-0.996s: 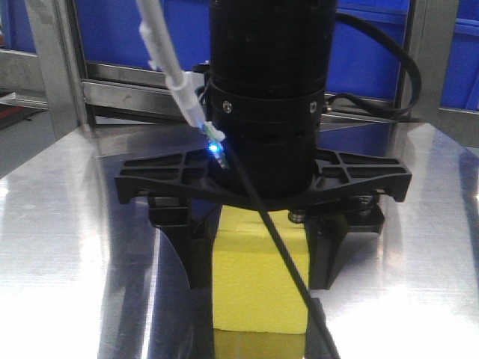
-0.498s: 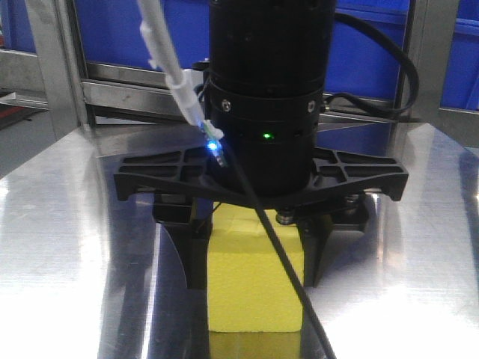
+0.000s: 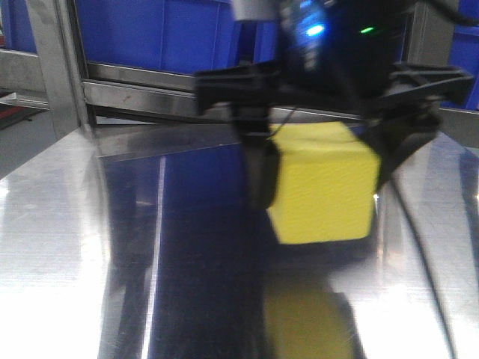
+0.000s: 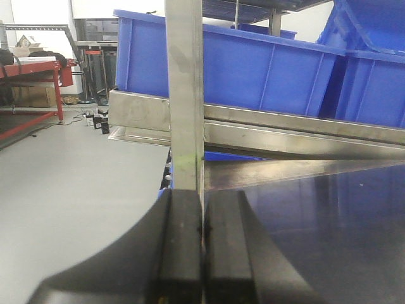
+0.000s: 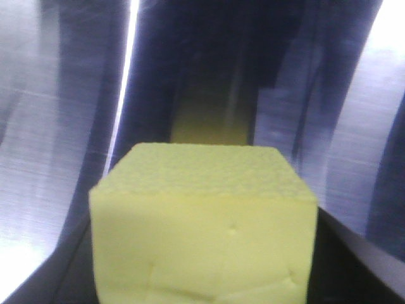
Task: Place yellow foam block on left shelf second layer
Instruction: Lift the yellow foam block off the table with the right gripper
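1. Steel tabletop (image 3: 60, 247) filled the foreground, all glare and dark streaks. Front view was motion-blurred.
2. Right gripper (image 3: 323, 161) was clamped on the block (image 3: 322, 194), with a finger on each side face and the block's top tucked up under the palm.
3. Block hung clear of the tabletop. A dim yellow reflection (image 3: 307, 321) sat below it with a gap between. Right wrist view agreed: block (image 5: 202, 228) filled the lower frame, reflection on the steel beyond.
4. Block looked cubic, so no long axis to line up. My read is that yaw shouldn't matter for the drop.
5. Left gripper (image 4: 202, 240) was closed, fingers touching, nothing in it. A steel post (image 4: 183, 95) stood dead ahead of it.
6. Farther back were blue bins (image 4: 253, 69) seated behind a steel rail (image 4: 285, 133). The same rack ran across the back of the front view.
7. Key relation: block was right of centre in the front view, so the left shelf lay away and to the left of the right gripper. I judged a cross-body carry, back and leftward.
8. Couldn't tell from these views which level is the second layer.
9. Likely risk was the post and the idle left arm sitting in that path.
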`<state>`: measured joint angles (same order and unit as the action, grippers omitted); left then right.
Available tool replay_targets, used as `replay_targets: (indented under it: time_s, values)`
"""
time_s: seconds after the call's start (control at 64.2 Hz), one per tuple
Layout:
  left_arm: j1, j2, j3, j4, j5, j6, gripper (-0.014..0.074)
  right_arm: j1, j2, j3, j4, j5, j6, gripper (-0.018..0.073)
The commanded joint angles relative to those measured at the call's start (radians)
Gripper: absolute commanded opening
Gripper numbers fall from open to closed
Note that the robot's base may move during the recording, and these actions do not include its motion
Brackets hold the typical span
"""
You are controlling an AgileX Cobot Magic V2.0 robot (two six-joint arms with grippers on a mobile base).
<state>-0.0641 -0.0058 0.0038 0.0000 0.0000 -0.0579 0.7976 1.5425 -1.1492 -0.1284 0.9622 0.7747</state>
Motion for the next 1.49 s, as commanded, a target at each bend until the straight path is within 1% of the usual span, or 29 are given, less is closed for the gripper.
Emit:
replay_targets:
  time_s: [0.0,0.249,0.327,0.389,0.56,0.654,0.763,0.903,1.043,1.136,1.214,1.385,1.479]
  values:
    - [-0.003,-0.021,0.027,-0.006,-0.082,-0.003,0.0124,-0.061,-0.103,0.031,0.000,-0.024,-0.068,0.0517]
    - [-0.003,-0.021,0.027,-0.006,-0.082,-0.003,0.0124,-0.261,-0.268,0.201,0.072,-0.064,-0.212,0.0517]
    - [-0.003,-0.021,0.027,-0.006,-0.082,-0.003,0.0124,-0.335,-0.333,0.261,0.102,-0.085,-0.290,0.0517]
    - [-0.003,-0.021,0.027,-0.006,-0.082,-0.003,0.0124,-0.399,-0.386,0.309,0.128,-0.107,-0.383,0.0517]
    - [-0.003,-0.021,0.027,-0.006,-0.082,-0.003,0.0124,-0.527,-0.502,0.404,0.193,-0.161,-0.566,0.0517]
    - [-0.003,-0.021,0.027,-0.006,-0.082,-0.003,0.0124,-0.592,-0.569,0.458,0.223,-0.225,-0.646,0.0517]
    - [-0.003,-0.021,0.027,-0.006,-0.082,-0.003,0.0124,-0.656,-0.655,0.522,0.229,-0.316,-0.720,0.0517]
    - [-0.003,-0.021,0.027,-0.006,-0.082,-0.003,0.0124,-0.732,-0.768,0.598,0.229,-0.463,-0.775,0.0517]
    - [-0.003,-0.021,0.027,-0.006,-0.082,-0.003,0.0124,-0.780,-0.886,0.664,0.229,-0.640,-0.789,0.0517]
    - [-0.003,-0.021,0.027,-0.006,-0.082,-0.003,0.0124,-0.785,-0.961,0.704,0.229,-0.767,-0.789,0.0517]
    - [-0.003,-0.021,0.027,-0.006,-0.082,-0.003,0.0124,-0.785,-1.010,0.728,0.229,-0.845,-0.789,0.0517]
    - [-0.003,-0.021,0.027,-0.006,-0.082,-0.003,0.0124,-0.785,-1.107,0.780,0.226,-0.947,-0.789,0.0517]
    - [-0.003,-0.021,0.027,-0.006,-0.082,-0.003,0.0124,-0.785,-1.167,0.820,0.182,-0.977,-0.789,0.0517]
